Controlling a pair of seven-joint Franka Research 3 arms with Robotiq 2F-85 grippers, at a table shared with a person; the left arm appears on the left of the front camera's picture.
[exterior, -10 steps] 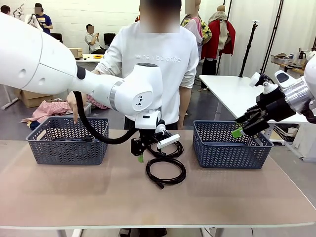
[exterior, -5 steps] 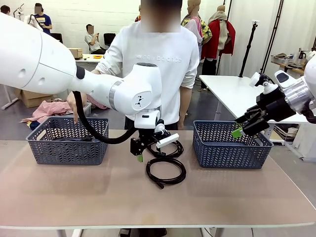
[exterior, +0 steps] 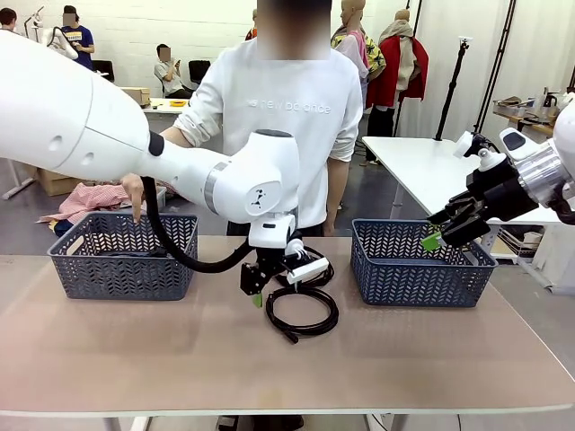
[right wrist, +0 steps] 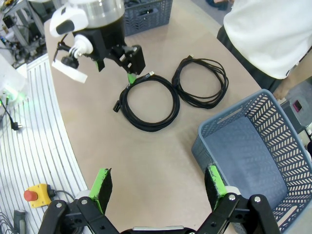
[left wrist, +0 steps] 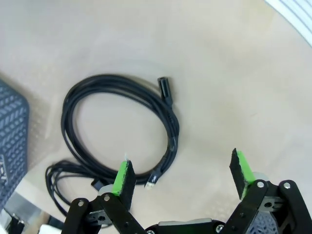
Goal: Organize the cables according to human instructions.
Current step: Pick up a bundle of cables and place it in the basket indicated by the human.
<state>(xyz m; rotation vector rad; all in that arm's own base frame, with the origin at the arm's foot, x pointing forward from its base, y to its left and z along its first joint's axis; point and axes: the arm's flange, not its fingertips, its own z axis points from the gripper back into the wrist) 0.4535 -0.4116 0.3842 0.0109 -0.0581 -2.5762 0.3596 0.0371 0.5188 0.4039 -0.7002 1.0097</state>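
Two black coiled cables lie at the table's middle: a near coil and a far coil partly hidden behind my left gripper. That gripper hangs open just above the near coil's far-left edge. In the left wrist view the near coil lies ahead of my open left gripper, with the far coil at the lower left. My right gripper hovers open and holding nothing over the right basket. The right wrist view looks past my right gripper at both coils.
A second grey basket stands at the table's left with something dark inside. A person stands at the far side, one hand above the left basket. The right basket's wall shows close below my right gripper.
My left gripper has dropped a little toward the near coil. The right arm and both coils have not moved.
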